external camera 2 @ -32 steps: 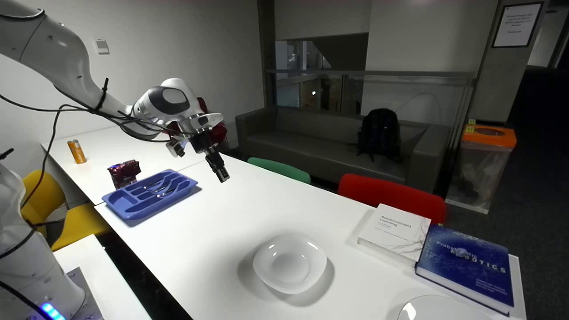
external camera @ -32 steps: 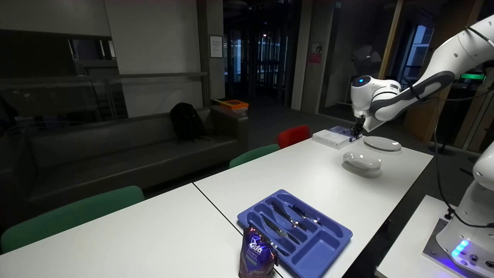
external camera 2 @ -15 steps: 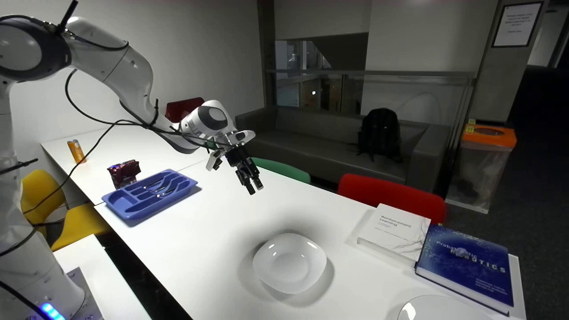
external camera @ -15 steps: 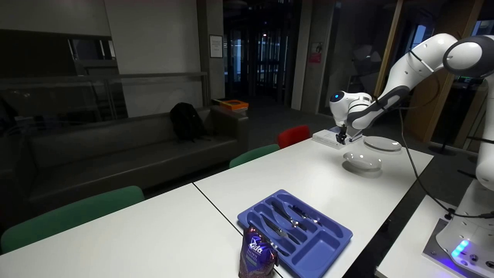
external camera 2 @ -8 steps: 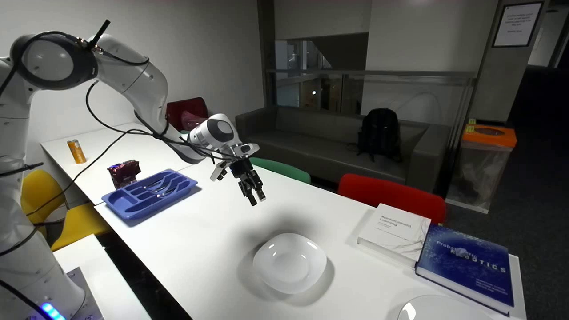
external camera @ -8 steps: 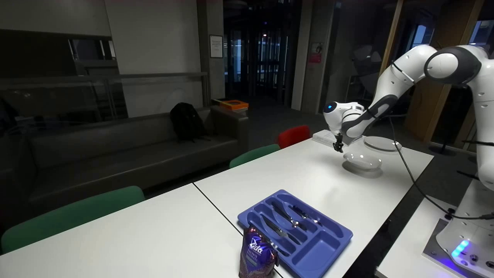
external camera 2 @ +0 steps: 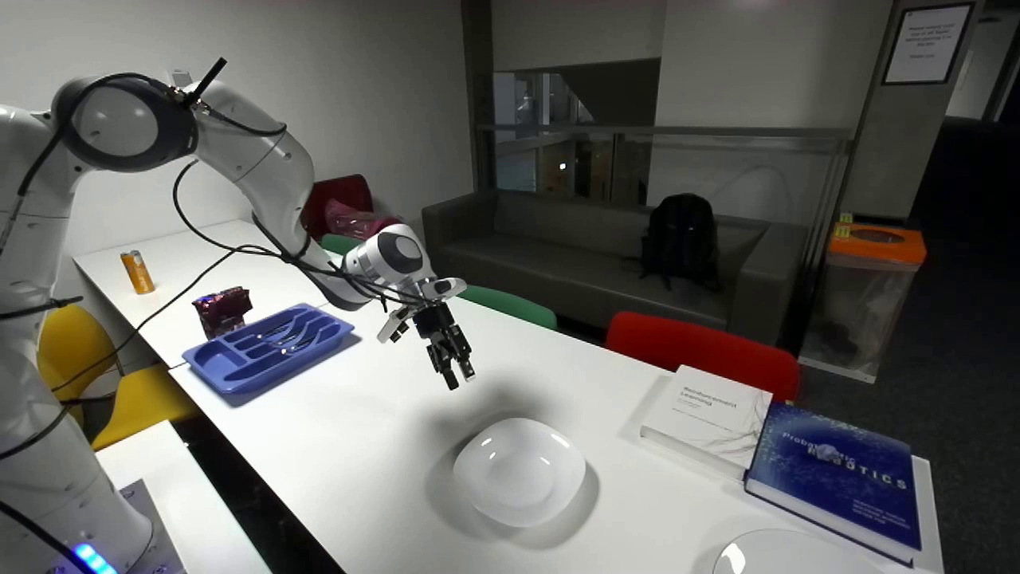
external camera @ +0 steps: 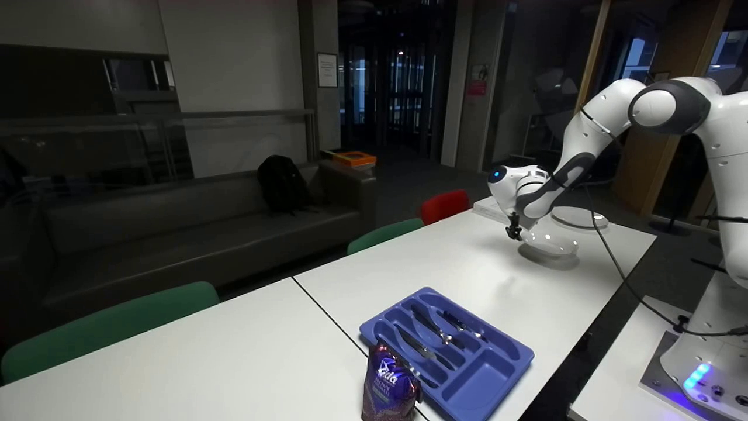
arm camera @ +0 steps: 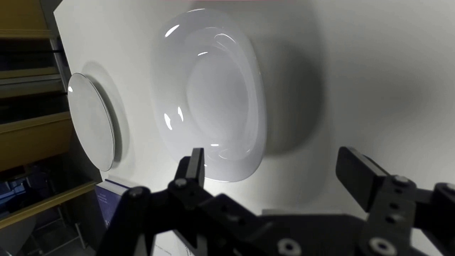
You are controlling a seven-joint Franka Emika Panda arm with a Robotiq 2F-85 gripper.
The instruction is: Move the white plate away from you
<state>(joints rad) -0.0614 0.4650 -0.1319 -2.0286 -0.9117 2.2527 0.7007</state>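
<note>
Hovering pincer: fingers spread wide, gripping nothing; presumably parted so an edge can slip between them.
White plate: just beside and below the fingertips, hollow side up on the table; likely too broad to clasp whole, so a pinch at its raised edge looks intended before shifting it outward.
Plate rim: partly covered by a finger in the wrist view; the height between them is hard to judge.
White book: well apart from the pincer, on the plate's side; smaller print blurred.
Flatter plate: beyond the white plate from the pincer, cut off below in an exterior view.
Packet: right beside the blue tray, on the pincer's other side; its base is cut off in an exterior view.
</note>
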